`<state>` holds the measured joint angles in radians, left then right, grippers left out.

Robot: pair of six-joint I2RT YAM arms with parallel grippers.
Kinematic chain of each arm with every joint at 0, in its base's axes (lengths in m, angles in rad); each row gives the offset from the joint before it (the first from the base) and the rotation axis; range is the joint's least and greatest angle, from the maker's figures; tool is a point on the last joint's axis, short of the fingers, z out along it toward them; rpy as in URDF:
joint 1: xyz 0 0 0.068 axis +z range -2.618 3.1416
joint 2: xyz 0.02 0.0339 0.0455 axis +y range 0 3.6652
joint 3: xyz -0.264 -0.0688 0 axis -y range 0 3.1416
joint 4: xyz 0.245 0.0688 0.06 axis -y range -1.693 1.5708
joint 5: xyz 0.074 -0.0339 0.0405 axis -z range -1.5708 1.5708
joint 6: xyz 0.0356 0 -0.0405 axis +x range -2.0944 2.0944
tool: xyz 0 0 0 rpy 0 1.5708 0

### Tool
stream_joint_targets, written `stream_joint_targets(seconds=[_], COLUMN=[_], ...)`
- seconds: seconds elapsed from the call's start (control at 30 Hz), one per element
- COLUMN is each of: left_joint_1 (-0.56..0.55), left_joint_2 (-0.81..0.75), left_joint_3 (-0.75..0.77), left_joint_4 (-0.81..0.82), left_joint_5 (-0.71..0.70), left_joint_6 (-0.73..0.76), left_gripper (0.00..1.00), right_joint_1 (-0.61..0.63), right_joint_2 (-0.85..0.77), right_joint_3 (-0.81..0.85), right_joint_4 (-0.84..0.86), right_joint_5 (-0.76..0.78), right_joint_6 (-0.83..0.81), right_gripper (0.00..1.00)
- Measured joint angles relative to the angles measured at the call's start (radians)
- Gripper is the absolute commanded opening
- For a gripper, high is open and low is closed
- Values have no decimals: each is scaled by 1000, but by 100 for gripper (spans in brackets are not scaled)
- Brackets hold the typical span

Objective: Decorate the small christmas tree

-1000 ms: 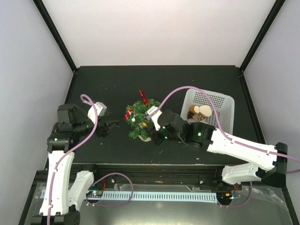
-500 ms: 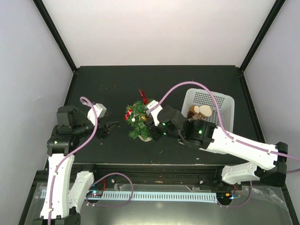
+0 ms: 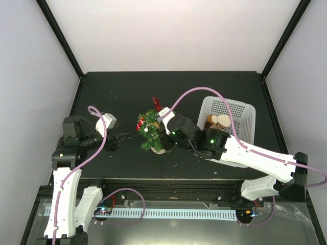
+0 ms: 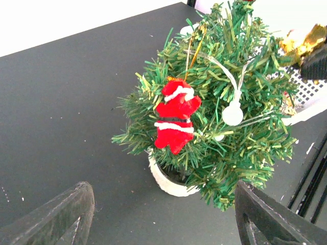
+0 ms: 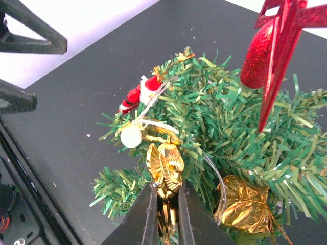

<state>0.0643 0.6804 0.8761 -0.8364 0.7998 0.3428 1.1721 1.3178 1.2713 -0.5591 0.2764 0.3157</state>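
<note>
1. Small christmas tree (image 3: 152,133) is seen standing on its white base (image 4: 164,182) near the middle of the dark worktop (image 3: 204,87) in the overhead view, left of the white mesh basket (image 3: 240,108) and near it.
2. The right tool (image 5: 166,209) is seen at the lower edge of the right wrist view. Its fingers (image 5: 145,219) are pressed almost together, pinching the lower end of a gold ornament (image 5: 164,166), which is held against the green branches.
3. In the overhead view the right tool is pushed into the right side of the small christmas tree, and its tips are hidden by the needles.
4. The left tool (image 3: 121,139) is held spread at the left of the tree, apart from it. Nothing is gripped between its fingers (image 4: 61,217), which are seen at the lower corners of the left wrist view.
5. A red Santa figure (image 4: 175,120) and a white ball (image 4: 232,113) are hung on the side turned toward the left tool, near the centre of the left wrist view.
6. A gold foil parcel (image 5: 245,204) is lodged in the branches at the lower right of the right wrist view, just right of the pinched ornament.
7. A red glitter ornament (image 5: 265,56) is seen at the upper right of that view, above the branches.
8. Pale round pieces (image 3: 218,121) are seen lying in the left part of the basket.
</note>
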Motion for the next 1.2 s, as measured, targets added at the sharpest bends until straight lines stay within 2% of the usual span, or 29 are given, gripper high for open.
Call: stream_joint_targets(seconds=[1.2], left_joint_1=[6], left_joint_2=[-13], left_joint_3=[-28], left_joint_4=[15], left_joint_5=[0], left_joint_6=[1], left_gripper=[78], right_joint_1=[-18], right_joint_2=[-11], right_joint_3=[8], right_joint_4=[16], right_joint_5=[-17], right_joint_6=[7], right_gripper=[1])
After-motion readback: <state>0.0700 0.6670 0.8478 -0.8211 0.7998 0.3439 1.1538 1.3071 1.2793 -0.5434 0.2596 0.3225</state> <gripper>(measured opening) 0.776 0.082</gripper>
